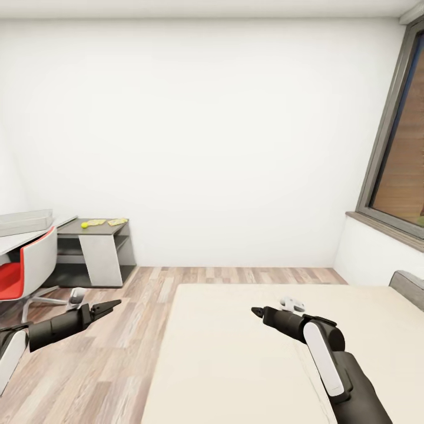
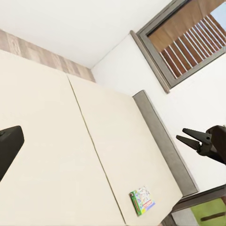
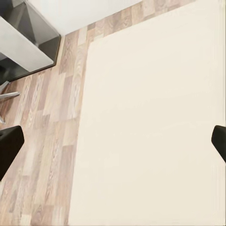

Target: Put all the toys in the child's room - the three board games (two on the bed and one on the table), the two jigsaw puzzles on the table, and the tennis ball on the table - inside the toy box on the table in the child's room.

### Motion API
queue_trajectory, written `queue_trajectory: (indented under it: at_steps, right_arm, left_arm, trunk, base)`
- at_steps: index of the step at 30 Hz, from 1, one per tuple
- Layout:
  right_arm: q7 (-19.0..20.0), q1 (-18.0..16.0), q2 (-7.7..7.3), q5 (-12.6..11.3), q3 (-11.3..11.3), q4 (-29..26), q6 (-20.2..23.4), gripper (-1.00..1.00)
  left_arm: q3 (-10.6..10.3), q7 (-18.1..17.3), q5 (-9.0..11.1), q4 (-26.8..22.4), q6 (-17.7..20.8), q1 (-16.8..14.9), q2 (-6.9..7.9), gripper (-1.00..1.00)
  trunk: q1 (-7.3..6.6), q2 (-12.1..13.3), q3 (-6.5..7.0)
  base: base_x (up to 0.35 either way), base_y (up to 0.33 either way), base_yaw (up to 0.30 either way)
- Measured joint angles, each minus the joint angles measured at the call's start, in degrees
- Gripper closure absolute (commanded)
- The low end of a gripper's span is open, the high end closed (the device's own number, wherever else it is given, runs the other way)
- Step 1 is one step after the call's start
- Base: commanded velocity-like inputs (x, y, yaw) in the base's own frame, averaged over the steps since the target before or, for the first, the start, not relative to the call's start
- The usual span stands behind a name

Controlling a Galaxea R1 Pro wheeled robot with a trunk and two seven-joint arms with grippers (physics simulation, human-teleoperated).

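The toy box [image 1: 25,222], a shallow light grey bin, stands on the table [image 1: 65,224] at the far left. Further along, on the table's dark corner section, lie the yellow-green tennis ball [image 1: 84,225] and two flat jigsaw puzzles [image 1: 96,222] [image 1: 118,221]. In the left wrist view a green-edged board game [image 2: 142,201] lies on the beige bed [image 2: 56,141] near the grey headboard [image 2: 165,143]. My left gripper [image 1: 113,305] hangs open over the floor beside the bed, holding nothing. My right gripper [image 1: 255,310] is open and empty above the bed [image 1: 235,353]; its fingers [image 3: 8,146] frame bare cover.
A red and white swivel chair [image 1: 26,268] stands at the table on the wood plank floor [image 1: 112,365]. The white wall is ahead, and a tall grey-framed window [image 1: 400,153] is on the right. The bed fills the near right.
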Motion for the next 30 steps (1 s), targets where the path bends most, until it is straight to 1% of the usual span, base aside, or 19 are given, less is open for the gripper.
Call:
queue_trajectory:
  at_steps: [30]
  right_arm:
    - [0.0, 0.0, -0.06, 0.0, 0.1, 0.2, 0.0, -1.0]
  left_arm:
    - [-0.1, 0.0, 0.0, 0.0, 0.0, 0.0, 0.0, -1.0]
  trunk:
    - [0.0, 0.0, 0.0]
  base:
    - [0.0, -0.297, 0.0]
